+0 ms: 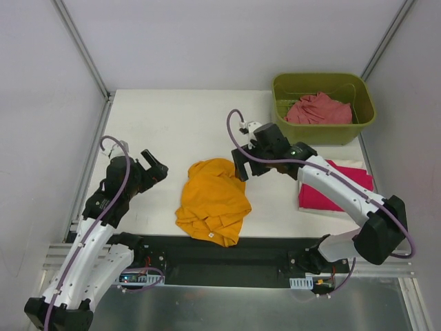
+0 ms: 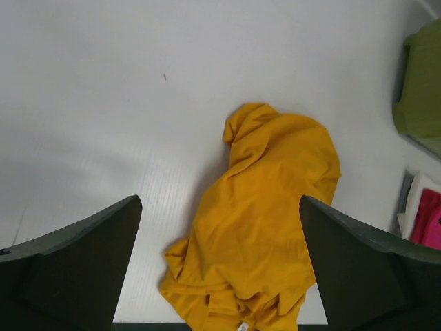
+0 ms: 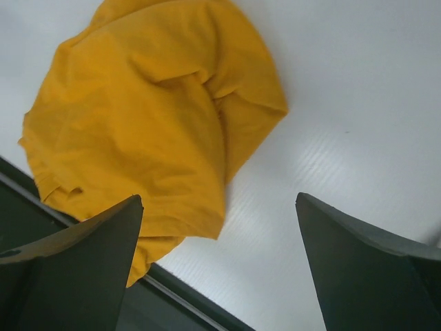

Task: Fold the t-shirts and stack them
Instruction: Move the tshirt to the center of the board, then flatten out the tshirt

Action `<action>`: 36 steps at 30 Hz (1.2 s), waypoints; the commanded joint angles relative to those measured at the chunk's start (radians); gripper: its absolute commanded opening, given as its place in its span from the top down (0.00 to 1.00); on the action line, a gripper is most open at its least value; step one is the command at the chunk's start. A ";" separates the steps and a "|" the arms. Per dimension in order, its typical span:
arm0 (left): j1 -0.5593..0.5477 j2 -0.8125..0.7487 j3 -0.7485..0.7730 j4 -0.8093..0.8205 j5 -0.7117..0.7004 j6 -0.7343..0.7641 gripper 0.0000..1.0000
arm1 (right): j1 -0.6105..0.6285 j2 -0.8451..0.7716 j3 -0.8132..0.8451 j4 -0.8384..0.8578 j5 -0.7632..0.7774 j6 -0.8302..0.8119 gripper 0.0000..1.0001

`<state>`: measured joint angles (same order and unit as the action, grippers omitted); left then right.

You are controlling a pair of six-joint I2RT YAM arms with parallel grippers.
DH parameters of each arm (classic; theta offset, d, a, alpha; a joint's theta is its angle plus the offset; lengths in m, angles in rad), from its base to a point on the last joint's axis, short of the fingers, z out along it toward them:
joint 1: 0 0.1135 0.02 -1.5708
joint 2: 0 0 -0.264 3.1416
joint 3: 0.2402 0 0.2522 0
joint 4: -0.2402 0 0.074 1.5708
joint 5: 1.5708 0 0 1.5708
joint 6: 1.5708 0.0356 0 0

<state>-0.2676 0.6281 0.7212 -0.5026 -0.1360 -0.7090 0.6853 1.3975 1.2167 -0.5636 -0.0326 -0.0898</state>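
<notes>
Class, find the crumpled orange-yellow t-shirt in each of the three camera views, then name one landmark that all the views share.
Top external: the orange-yellow t-shirt lies at lower centre, by the table's near edge.
Left wrist: the t-shirt fills the lower centre and runs off the bottom edge.
Right wrist: the t-shirt is at upper left.
Shared landmark: the white table under it.

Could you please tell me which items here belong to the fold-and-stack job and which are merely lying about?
Part of the job:
- orange-yellow shirt, crumpled mid-table
- magenta shirt, lying flat at the right
- salmon-pink shirt, bunched inside the olive-green bin

Just there:
- olive-green bin
- white table
</notes>
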 commanded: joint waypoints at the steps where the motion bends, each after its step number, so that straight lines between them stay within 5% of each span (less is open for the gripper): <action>1: 0.001 0.045 -0.084 -0.065 0.172 -0.055 0.01 | 0.051 0.000 -0.077 0.038 -0.104 0.057 0.03; 8: 0.001 0.058 -0.203 -0.063 0.265 -0.125 0.01 | 0.063 0.078 -0.233 0.083 -0.200 0.197 0.02; 16: 0.001 0.070 -0.241 -0.065 0.351 -0.112 0.01 | 0.062 0.256 -0.198 0.091 -0.146 0.242 0.24; 21: 0.001 0.078 -0.270 -0.065 0.383 -0.119 0.01 | 0.060 0.276 -0.168 0.071 -0.095 0.245 0.77; 25: 0.001 0.081 -0.279 -0.065 0.401 -0.122 0.01 | 0.051 0.204 -0.129 0.048 -0.056 0.246 0.92; 36: -0.001 0.073 -0.302 -0.057 0.440 -0.087 0.01 | -0.067 -0.004 0.033 -0.010 0.017 0.269 0.96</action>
<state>-0.2676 0.7067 0.4263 -0.5659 0.2604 -0.8223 0.6788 1.4799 1.1885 -0.5533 -0.0593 0.1432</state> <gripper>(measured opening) 0.993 0.053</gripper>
